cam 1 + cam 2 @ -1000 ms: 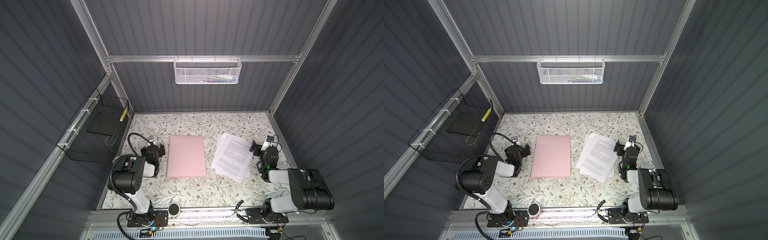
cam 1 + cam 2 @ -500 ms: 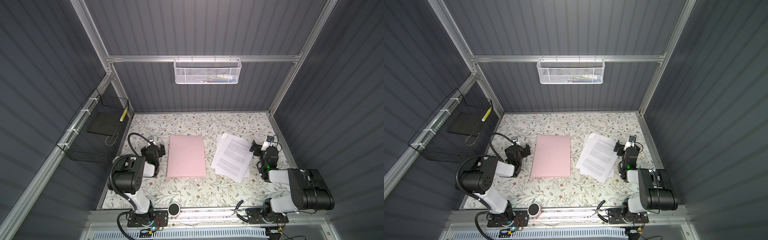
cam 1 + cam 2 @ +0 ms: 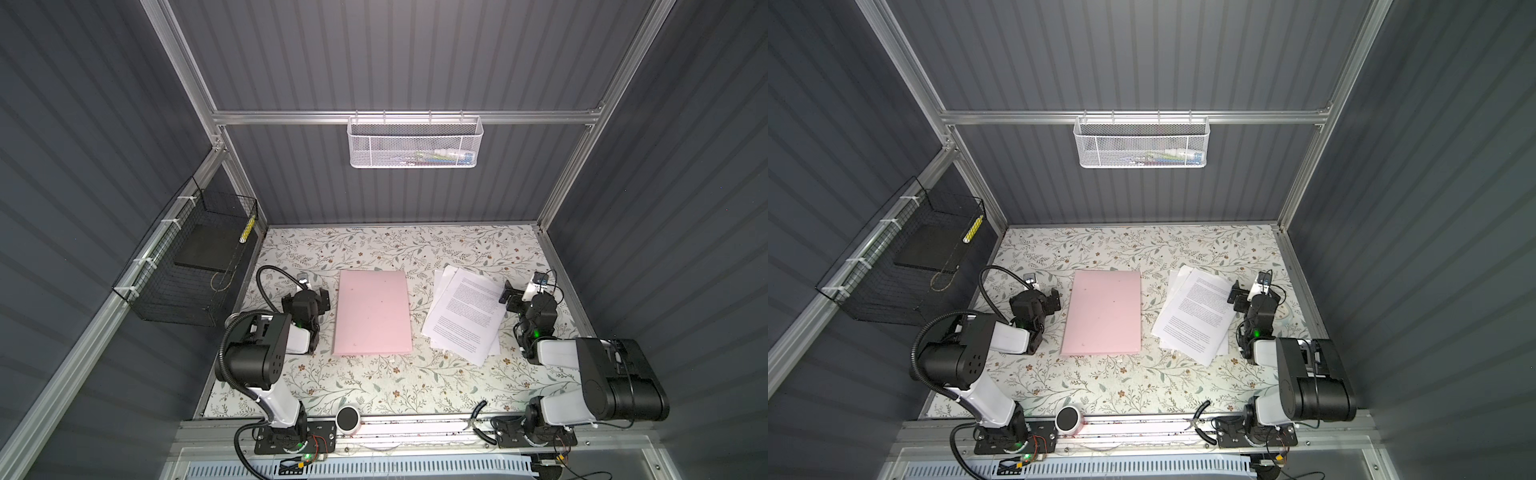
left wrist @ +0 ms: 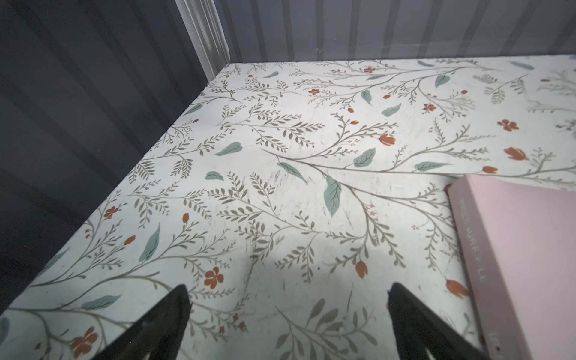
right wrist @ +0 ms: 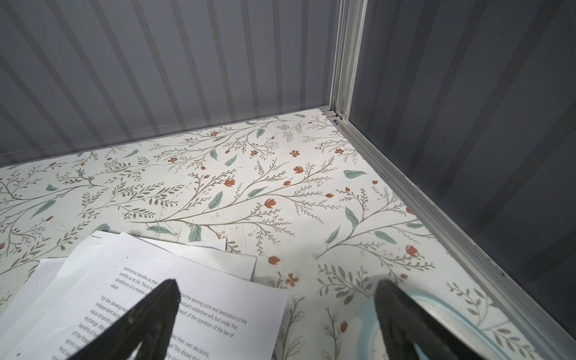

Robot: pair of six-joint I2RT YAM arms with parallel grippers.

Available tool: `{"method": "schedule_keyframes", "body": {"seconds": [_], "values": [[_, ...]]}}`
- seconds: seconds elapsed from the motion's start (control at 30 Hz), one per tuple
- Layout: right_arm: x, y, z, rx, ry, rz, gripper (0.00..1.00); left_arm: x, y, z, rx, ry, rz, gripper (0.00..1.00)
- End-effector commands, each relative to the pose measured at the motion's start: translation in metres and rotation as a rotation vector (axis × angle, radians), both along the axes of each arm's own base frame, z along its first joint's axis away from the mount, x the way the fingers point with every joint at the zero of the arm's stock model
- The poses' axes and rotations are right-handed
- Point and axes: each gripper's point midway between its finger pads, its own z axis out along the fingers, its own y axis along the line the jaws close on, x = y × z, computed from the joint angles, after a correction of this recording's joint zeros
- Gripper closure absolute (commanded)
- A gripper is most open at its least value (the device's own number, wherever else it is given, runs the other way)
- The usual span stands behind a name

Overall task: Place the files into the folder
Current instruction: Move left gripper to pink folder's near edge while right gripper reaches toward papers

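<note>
Lying flat, smooth pink folder (image 3: pixel 372 318) and fanned paper sheets (image 3: pixel 465 316) sit apart — left gripper (image 4: pixel 288 290) and right gripper (image 5: pixel 276 284) gape empty.

1. I see the folder (image 3: pixel 372 318) as matt pink card, smooth.
2. The files (image 3: pixel 465 320) look like plain matt white paper.
3. The counter (image 4: pixel 280 140) has a smooth floral print, lightly scuffed.
4. The mesh basket (image 3: pixel 415 145) is white-coated metal.
</note>
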Motion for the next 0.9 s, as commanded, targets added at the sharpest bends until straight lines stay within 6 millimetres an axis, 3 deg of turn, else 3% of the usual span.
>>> {"method": "schedule_keyframes", "body": {"seconds": [0.0, 0.1, 0.2, 0.27, 0.37, 0.6, 0.7, 0.87], "values": [[-0.003, -0.001, 0.025, -0.021, -0.020, -0.022, 0.01, 0.007, -0.018, 0.043, 0.098, -0.013, -0.014, 0.00], [0.001, 0.006, 0.051, -0.064, 0.000, -0.063, 0.01, 0.004, -0.025, 0.068, 0.067, -0.067, -0.004, 0.00], [0.005, 0.011, 0.069, 0.030, 0.073, -0.086, 0.01, -0.005, -0.021, 0.085, -0.065, -0.019, 0.078, 0.00], [0.006, 0.020, 0.077, 0.079, 0.099, -0.073, 0.01, -0.013, -0.023, 0.090, -0.137, 0.064, 0.103, 0.00], [0.001, 0.043, 0.083, 0.165, 0.127, -0.027, 0.01, -0.028, -0.044, 0.093, -0.291, 0.152, 0.044, 0.00], [-0.040, 0.123, 0.095, 0.519, 0.250, 0.257, 0.01, -0.102, -0.098, 0.086, -0.761, 0.270, -0.095, 0.00], [-0.056, 0.152, 0.090, 0.620, 0.310, 0.336, 0.02, -0.135, -0.106, 0.081, -0.903, 0.297, -0.080, 0.01], [-0.056, 0.186, 0.089, 0.747, 0.359, 0.437, 0.03, -0.177, -0.109, 0.072, -1.135, 0.300, -0.043, 0.03]]}}
